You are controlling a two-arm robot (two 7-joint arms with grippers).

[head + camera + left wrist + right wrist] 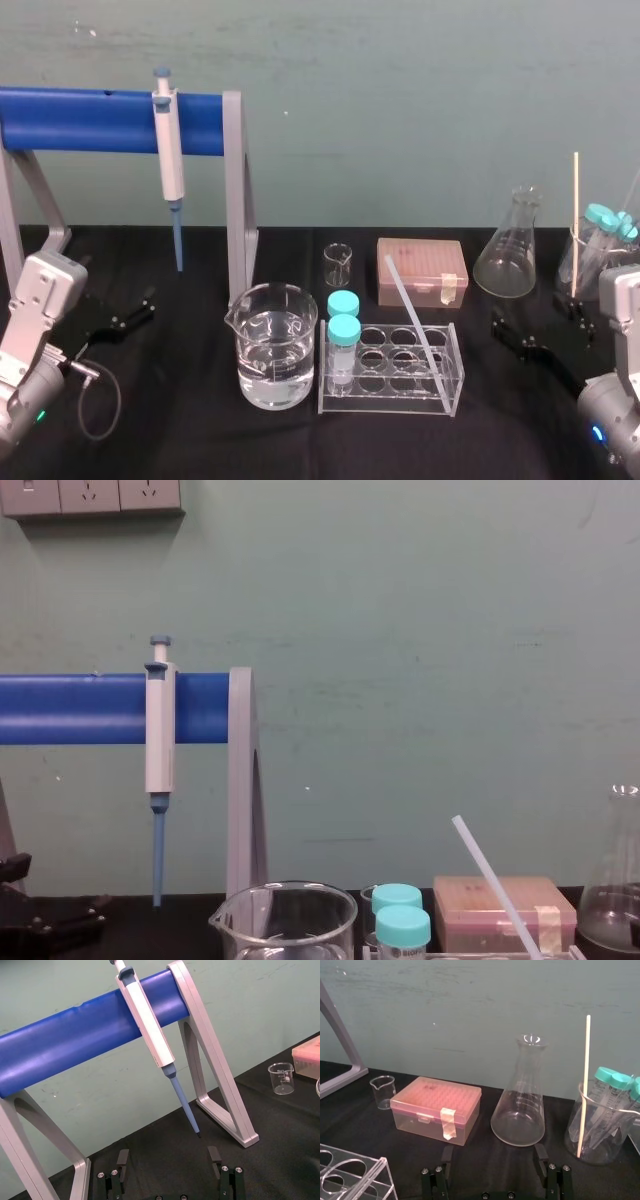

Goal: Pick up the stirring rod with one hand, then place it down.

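Stirring rod, the long translucent white one [415, 315], was leaning tilted in the clear acrylic tube rack [385, 400] on the black bench [190, 430], with the rack just beside a big glass beaker of water [277, 345]. We saw both black claws spread wide, holding nothing: left claw [168, 1160] below the blue-barred pipette stand [75, 1040], right claw [493, 1156] facing the clear glass conical flask [519, 1105].

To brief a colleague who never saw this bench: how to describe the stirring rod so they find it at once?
Right of the big water beaker stands a clear tube rack. The stirring rod leans slantwise in it, translucent white, unlike the thin upright stick at far right.
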